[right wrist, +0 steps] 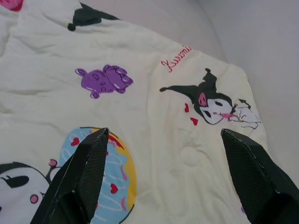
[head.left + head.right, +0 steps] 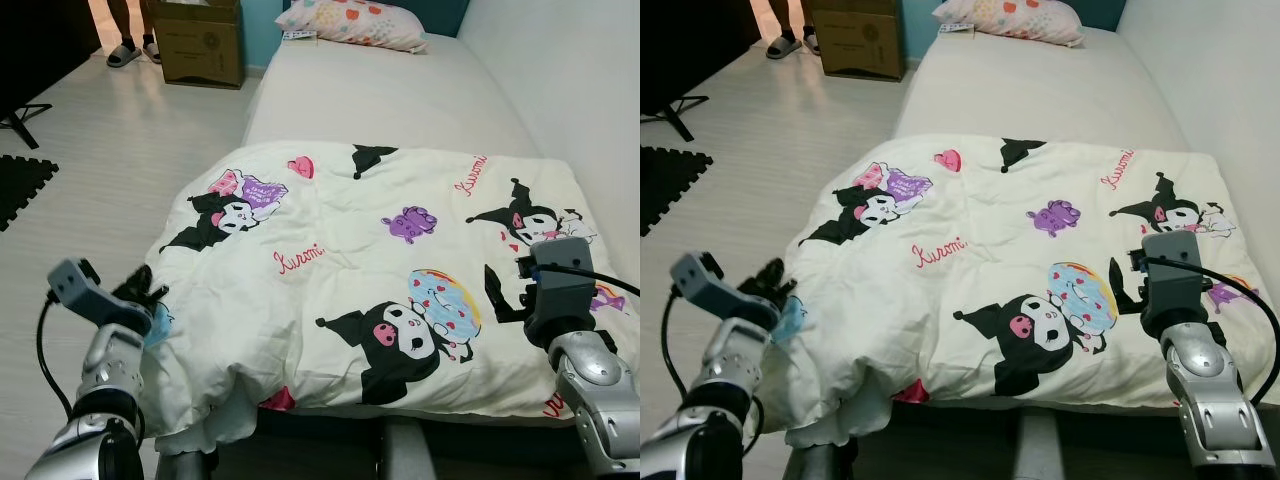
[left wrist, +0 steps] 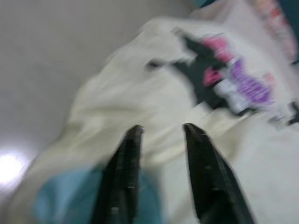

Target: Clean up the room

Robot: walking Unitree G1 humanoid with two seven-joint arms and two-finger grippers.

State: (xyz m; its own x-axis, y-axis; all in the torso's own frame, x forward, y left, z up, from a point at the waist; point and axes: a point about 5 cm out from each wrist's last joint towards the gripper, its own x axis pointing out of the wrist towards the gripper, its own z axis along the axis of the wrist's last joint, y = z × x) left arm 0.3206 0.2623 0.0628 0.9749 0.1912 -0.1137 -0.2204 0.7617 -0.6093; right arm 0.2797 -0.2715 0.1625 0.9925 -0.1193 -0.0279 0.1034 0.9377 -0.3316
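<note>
Bed (image 2: 400,95): ahead of me, running away toward the far wall.
Blanket (image 2: 370,270): spread on the bed's near half, its left corner drooping over the edge.
Pillow (image 2: 352,22): at the far end.
Box (image 2: 198,42): on the floor, left of the bed.

One cream cartoon-print blanket (image 2: 380,270) is lying across one bed (image 2: 390,90), and one pillow (image 2: 355,22) is sitting at its far end. One cardboard box (image 2: 200,40) is standing on the floor. Two slippered feet (image 2: 133,52), seemingly one person's, are showing beside it. Two grippers are showing: left gripper (image 2: 140,285), right gripper (image 2: 505,290).
</note>
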